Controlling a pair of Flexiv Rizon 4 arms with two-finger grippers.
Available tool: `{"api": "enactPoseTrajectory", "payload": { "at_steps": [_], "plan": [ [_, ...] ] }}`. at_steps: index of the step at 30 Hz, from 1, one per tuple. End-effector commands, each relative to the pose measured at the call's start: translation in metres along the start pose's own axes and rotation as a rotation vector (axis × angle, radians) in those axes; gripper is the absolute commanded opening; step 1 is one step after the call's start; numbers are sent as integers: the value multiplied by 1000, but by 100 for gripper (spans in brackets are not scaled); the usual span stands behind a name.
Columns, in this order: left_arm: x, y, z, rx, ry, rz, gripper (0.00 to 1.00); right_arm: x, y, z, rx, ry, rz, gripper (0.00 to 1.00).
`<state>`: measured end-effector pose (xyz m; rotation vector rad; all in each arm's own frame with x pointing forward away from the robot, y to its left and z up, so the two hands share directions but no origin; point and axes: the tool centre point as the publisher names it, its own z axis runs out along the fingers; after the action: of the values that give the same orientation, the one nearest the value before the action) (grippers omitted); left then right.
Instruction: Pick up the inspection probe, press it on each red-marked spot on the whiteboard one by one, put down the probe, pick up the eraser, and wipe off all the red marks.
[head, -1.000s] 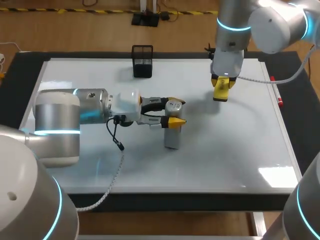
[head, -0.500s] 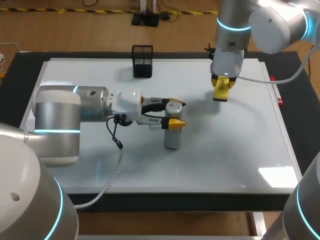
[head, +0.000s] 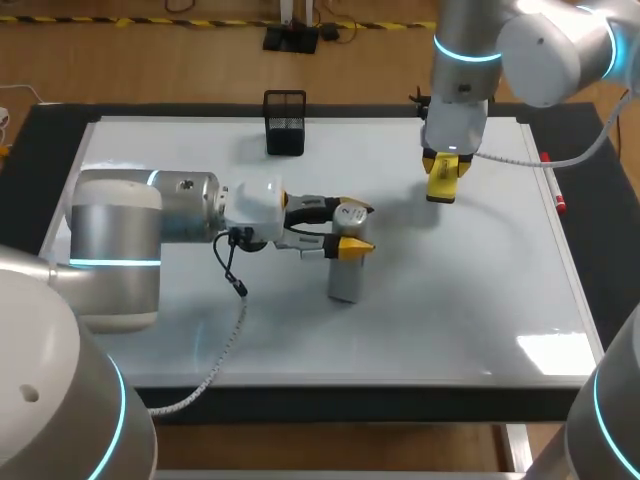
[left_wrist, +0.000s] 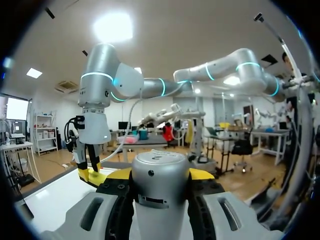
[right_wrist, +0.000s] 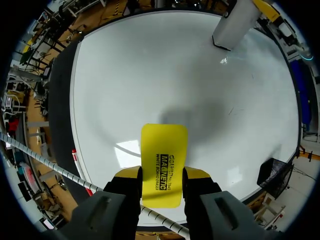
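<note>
The grey probe (head: 345, 272) stands upright near the whiteboard's (head: 480, 300) middle, its top clamped between the left gripper's (head: 353, 227) fingers; that arm reaches in level from the left edge. Near the far right corner, the right gripper (right_wrist: 162, 175) points down, clenching the yellow eraser (right_wrist: 164, 162) above the board.

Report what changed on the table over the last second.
The left gripper crept slightly further out toward the table's right, still shut on the upright probe, whose top shifted with it. Nothing was taken or released. The right gripper kept the eraser hanging over the whiteboard, and the black holder stayed put.
</note>
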<state>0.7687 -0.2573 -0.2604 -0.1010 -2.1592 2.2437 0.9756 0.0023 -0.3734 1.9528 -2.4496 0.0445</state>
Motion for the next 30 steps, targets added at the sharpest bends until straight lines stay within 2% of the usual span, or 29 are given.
{"api": "enactPoseTrajectory", "payload": {
  "at_steps": [1,7,14,21,30],
  "plan": [
    [-1,-11,-5,-7,3,2,0,1,0,-1,2,2,-2,0],
    [-6,-23,-22,-6,-18,16,0,1,0,-1,2,2,-2,0],
    [-19,-41,-58,19,-86,36,0,1,0,-1,2,2,-2,0],
    [-36,-57,-108,45,-179,62,0,1,0,-1,2,2,-2,0],
    [-53,-66,-163,54,-276,79,0,1,0,-1,2,2,-2,0]
  ]
}}
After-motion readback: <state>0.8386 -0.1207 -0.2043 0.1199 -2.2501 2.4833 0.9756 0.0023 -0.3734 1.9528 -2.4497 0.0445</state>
